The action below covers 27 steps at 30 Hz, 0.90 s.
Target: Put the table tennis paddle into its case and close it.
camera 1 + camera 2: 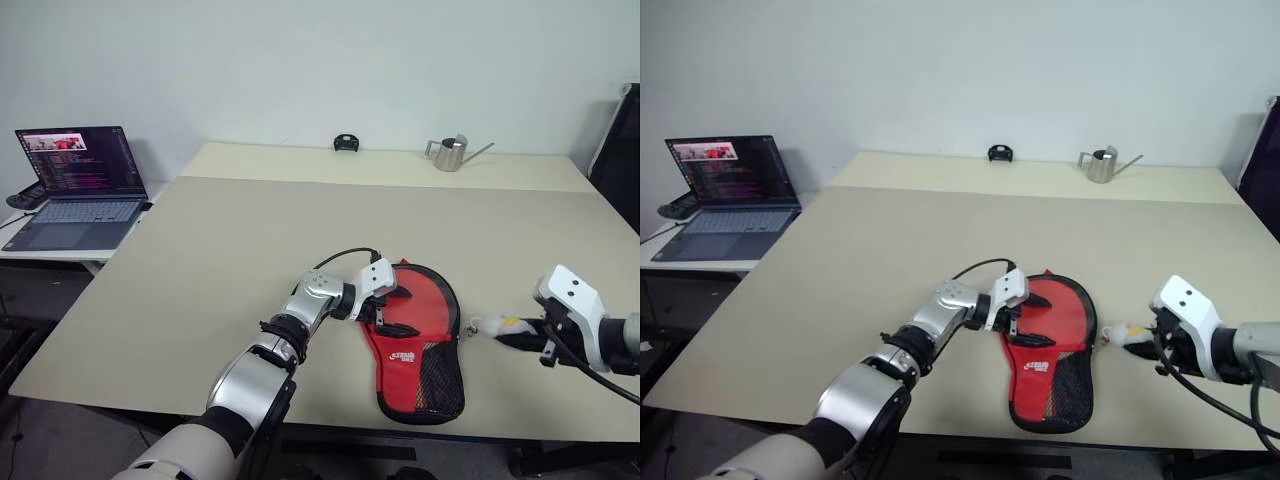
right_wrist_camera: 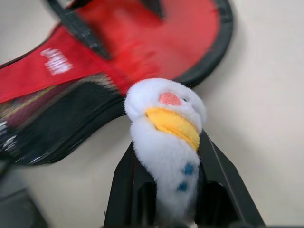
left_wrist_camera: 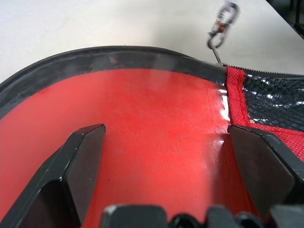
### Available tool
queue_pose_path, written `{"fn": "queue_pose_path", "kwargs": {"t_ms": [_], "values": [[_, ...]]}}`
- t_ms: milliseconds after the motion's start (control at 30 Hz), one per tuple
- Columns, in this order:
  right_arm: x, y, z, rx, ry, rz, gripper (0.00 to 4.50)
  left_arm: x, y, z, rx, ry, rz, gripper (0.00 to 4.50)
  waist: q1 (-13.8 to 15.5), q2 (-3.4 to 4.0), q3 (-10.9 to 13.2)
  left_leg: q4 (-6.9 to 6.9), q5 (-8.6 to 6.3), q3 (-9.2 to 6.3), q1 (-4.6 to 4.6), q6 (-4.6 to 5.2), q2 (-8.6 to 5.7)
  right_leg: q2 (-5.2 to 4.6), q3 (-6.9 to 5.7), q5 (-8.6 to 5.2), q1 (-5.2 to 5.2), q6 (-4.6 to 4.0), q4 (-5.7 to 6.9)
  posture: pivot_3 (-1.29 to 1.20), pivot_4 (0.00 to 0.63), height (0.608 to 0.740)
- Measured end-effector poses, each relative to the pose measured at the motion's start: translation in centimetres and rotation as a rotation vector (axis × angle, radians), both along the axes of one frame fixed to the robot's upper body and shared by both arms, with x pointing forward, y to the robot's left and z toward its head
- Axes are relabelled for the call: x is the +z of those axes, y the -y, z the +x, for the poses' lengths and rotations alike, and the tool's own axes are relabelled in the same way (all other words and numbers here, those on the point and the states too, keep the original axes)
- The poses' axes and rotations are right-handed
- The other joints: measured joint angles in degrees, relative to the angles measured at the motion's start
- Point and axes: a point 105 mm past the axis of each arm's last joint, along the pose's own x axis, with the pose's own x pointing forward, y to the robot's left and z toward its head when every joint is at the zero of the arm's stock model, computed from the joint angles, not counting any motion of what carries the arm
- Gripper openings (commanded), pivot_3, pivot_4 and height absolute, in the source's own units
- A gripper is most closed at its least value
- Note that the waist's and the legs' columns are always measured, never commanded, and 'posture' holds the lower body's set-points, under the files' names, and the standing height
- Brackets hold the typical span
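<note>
The case (image 1: 415, 340) lies flat near the table's front edge, red side up, with its white logo and black mesh pocket toward me. The table tennis paddle is hidden. My left gripper (image 1: 408, 311) is open, its fingers (image 3: 80, 156) spread low over the case's round red part. To the right of the case, my right gripper (image 1: 505, 330) is shut on a small white plush snowman charm (image 2: 164, 123) with a yellow scarf. A metal clasp (image 3: 221, 28) hangs at the end of the zipper on the case's edge.
An open laptop (image 1: 85, 185) sits on a side table at the left. A small metal watering can (image 1: 452, 152) and a small black object (image 1: 346, 142) stand at the far edge of the beige table (image 1: 250, 230). A dark chair is at the far right.
</note>
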Motion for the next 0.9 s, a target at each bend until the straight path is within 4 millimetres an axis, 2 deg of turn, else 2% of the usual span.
{"fn": "queue_pose_path", "kwargs": {"t_ms": [133,267,633,900], "values": [[-1.5,-0.6,-2.7,0.068,-0.105,-0.026,0.46,-0.1,0.2,-0.1,-0.003,-0.004,0.002,4.5,0.2,-0.06,0.0,0.01,-0.01,0.02,0.01,0.01,0.0,0.0,0.01,0.0,0.02,0.0,0.0,0.0,0.15,0.74],[-2.1,-0.9,-4.4,0.124,-0.14,-0.07,0.46,-0.1,0.2,-0.1,-0.004,-0.007,0.004,4.5,0.2,-0.13,-0.1,0.01,-0.01,0.01,0.04,0.0,0.0,0.0,-0.01,0.0,0.04,0.01,0.02,0.0,0.15,0.74],[-3.0,-1.3,-6.6,0.23,-0.147,-0.152,0.46,-0.2,0.7,-0.4,-0.019,-0.007,0.006,4.5,1.0,-0.21,-0.1,0.0,-0.01,0.01,0.02,-0.01,0.0,0.01,-0.03,-0.01,0.04,0.02,-0.04,0.0,0.15,0.74],[-3.7,-3.1,-9.5,0.388,-0.196,-0.178,0.46,-0.3,0.7,-0.4,-0.018,-0.008,0.01,4.5,1.0,-0.34,-0.1,0.0,-0.01,0.01,0.04,-0.01,0.0,0.01,-0.04,-0.02,0.06,0.03,-0.04,0.0,0.15,0.74]]}}
